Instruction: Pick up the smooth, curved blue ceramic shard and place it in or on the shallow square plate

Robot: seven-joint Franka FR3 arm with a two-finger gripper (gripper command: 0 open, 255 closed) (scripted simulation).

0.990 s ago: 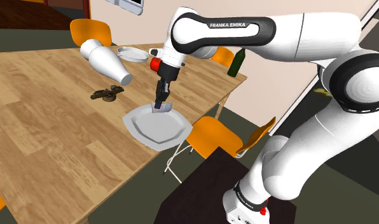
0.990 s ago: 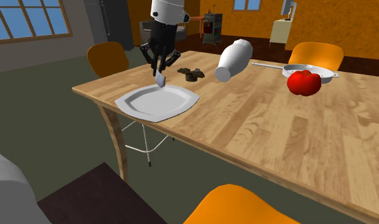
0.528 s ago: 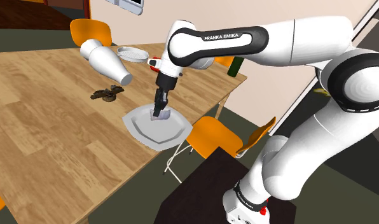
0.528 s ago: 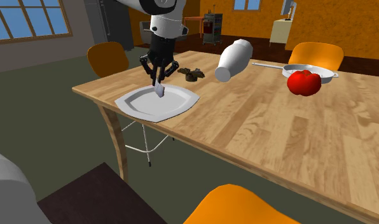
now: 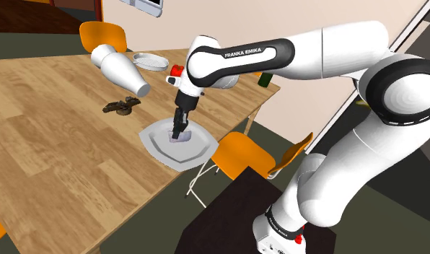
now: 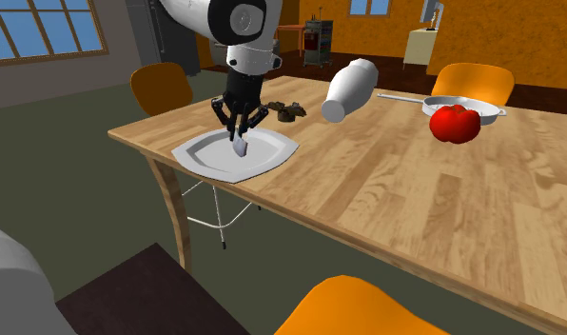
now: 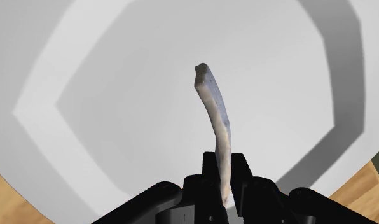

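Shard (image 7: 213, 118) in claw (image 7: 225, 177), abv plate (image 7: 86, 95)

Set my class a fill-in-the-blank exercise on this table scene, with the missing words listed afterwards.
1. The end effector is ____ on the pale bluish shard.
2. It holds the shard over a plate coloured ____.
3. The bottle on the table lies on its ____.
4. Every chair in view is ____.
Missing words: shut, white, side, orange.
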